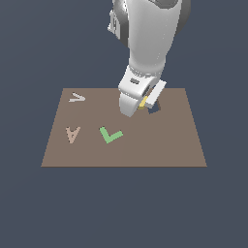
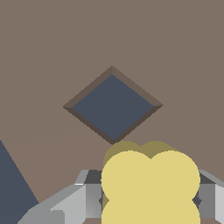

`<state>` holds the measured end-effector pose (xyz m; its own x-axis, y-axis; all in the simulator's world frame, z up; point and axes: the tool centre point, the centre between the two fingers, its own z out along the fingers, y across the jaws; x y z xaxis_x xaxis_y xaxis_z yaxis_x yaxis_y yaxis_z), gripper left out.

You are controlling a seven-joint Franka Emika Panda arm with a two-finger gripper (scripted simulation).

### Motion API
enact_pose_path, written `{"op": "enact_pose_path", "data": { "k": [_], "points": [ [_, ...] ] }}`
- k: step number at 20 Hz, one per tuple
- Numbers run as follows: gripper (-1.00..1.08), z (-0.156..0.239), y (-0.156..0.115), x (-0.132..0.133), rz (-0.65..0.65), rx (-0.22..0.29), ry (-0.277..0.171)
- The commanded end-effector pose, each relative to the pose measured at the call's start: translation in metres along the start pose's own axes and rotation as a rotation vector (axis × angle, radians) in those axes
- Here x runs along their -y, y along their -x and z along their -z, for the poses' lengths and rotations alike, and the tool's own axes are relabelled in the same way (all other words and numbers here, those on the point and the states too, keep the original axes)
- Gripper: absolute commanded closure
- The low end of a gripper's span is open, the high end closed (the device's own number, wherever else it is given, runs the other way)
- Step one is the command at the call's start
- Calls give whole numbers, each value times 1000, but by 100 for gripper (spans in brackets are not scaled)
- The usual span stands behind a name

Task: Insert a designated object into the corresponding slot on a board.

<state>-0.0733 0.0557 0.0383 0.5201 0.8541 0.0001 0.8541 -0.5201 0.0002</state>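
Note:
The yellow lobed block [image 2: 151,183] sits between my gripper's [image 2: 151,203] grey fingers [image 2: 83,197], which are shut on its sides. In the exterior view the gripper [image 1: 141,107] hangs low over the far middle of the brown board [image 1: 164,140], with a sliver of the yellow block [image 1: 142,102] showing between the fingers. A dark diamond-turned square hole [image 2: 113,105] lies in the board [image 2: 52,43] just beyond the block. A dark patch [image 1: 154,109] shows beside the gripper. The lobed slot is hidden.
A green L-shaped piece [image 1: 111,135] lies on the board toward the exterior view's left, with a tan A-shaped piece [image 1: 72,134] further left. A pale V-like piece [image 1: 76,98] rests at the far left corner. The board's edge meets the dark floor [image 2: 8,188].

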Motion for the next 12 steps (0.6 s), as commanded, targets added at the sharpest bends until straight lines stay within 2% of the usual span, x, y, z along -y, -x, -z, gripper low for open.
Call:
{"op": "enact_pose_path", "data": {
  "k": [1, 12],
  "points": [
    [108, 1, 8, -1, 84, 0, 1],
    [108, 2, 33, -10, 333, 0, 1]
  ]
}}
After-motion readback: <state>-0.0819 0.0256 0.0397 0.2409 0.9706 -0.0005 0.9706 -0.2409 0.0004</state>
